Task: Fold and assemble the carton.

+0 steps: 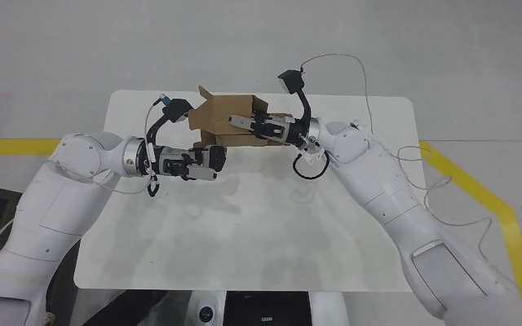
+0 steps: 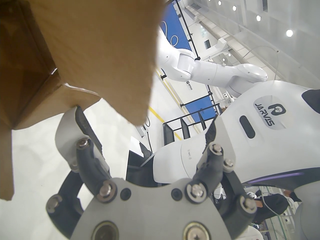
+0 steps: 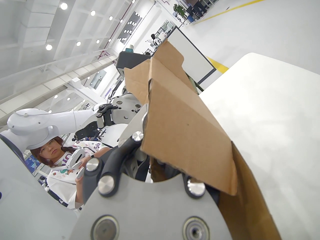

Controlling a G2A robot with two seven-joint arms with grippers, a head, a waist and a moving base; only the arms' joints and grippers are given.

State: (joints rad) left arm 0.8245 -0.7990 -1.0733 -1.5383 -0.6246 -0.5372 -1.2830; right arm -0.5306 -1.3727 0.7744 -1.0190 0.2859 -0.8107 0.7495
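Gaping wide, left pincer [image 2: 144,117] touches the carton [image 2: 95,38] edge.

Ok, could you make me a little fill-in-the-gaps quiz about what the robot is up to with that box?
1. The carton is held up above a ____ table, near its far edge.
2. The carton's colour is ____.
3. The left pincer, beside the carton, is wide ____.
4. The other pincer, right at the carton, belongs to the ____ arm.

Missing words: white; brown; open; right.
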